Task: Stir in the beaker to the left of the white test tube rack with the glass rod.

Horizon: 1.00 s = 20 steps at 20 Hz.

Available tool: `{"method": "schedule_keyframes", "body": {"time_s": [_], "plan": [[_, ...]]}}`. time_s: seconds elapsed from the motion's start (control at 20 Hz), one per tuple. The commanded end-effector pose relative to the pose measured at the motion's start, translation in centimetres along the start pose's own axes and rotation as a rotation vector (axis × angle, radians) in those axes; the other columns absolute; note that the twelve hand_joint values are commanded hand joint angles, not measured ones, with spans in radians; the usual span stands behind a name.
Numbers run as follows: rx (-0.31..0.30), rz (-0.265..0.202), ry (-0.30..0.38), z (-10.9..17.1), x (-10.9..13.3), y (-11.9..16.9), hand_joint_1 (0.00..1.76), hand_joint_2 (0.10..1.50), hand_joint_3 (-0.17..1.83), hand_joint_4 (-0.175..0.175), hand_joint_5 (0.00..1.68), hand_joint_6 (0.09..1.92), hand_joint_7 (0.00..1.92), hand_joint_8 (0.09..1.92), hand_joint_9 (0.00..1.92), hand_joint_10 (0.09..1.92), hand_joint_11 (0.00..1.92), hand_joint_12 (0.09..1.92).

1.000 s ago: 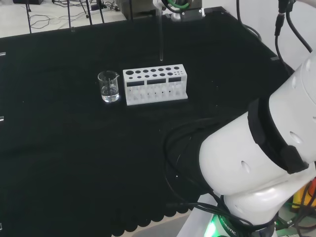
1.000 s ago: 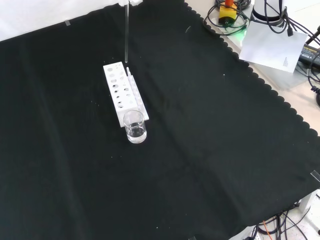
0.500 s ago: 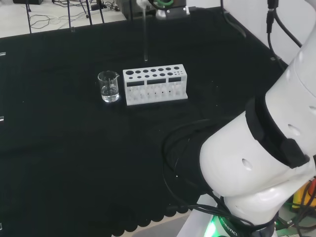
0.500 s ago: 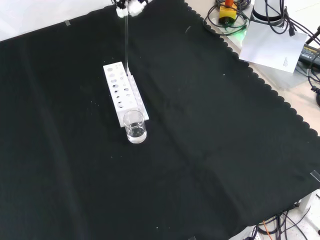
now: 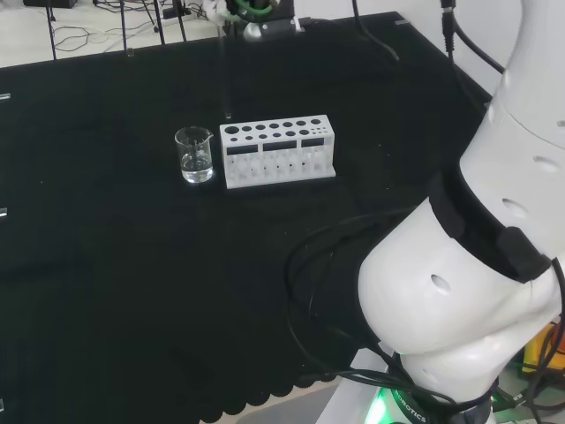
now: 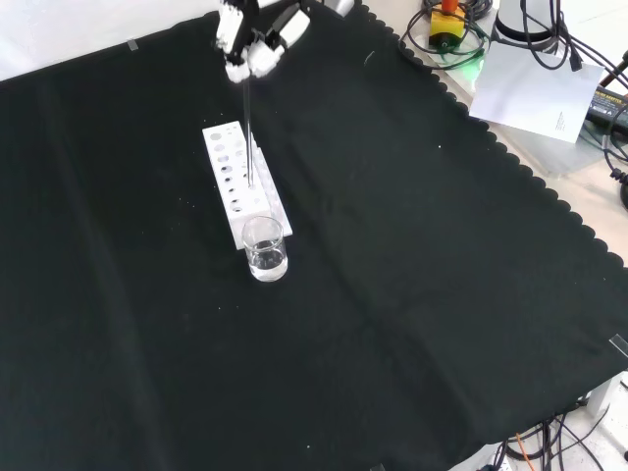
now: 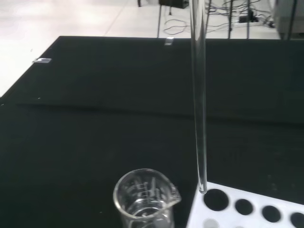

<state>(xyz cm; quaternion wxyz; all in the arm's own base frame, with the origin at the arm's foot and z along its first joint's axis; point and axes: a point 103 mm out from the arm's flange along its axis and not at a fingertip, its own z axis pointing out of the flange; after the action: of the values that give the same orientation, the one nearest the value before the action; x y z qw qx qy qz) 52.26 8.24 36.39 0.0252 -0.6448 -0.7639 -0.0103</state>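
Above the white test tube rack (image 6: 245, 188), in the front view, the hand (image 6: 250, 37) hangs near the cloth's far edge with its fingers curled round the top of the glass rod (image 6: 248, 128). The rod hangs upright, and its lower tip sits over the rack's top face, at the end nearer the beaker (image 6: 265, 248), clear of the holes as the wrist view shows it. In the head view the beaker stands just to the left of the rack, close beside it but apart, with a little clear liquid in the bottom. Its mouth is open, spout turned toward the rack in the wrist view. Round the rack and beaker the black cloth (image 6: 442, 294) lies bare on every side, with wide room out to the scalloped edge at the front view's right.
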Motion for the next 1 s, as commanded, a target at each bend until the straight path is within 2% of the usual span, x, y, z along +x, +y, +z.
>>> {"method": "schedule_keyframes", "body": {"time_s": [0.05,1.0], "plan": [[0.005,-0.074,0.012,1.0,3.0,2.0,1.3,1.15,-0.17,-0.175,1.09,0.62,1.11,1.13,1.54,1.01,1.6,0.82],[0.053,-0.098,0.042,4.6,4.2,3.8,1.3,1.15,-0.17,-0.175,1.09,0.62,1.11,1.13,1.54,1.01,1.6,0.82]]}}
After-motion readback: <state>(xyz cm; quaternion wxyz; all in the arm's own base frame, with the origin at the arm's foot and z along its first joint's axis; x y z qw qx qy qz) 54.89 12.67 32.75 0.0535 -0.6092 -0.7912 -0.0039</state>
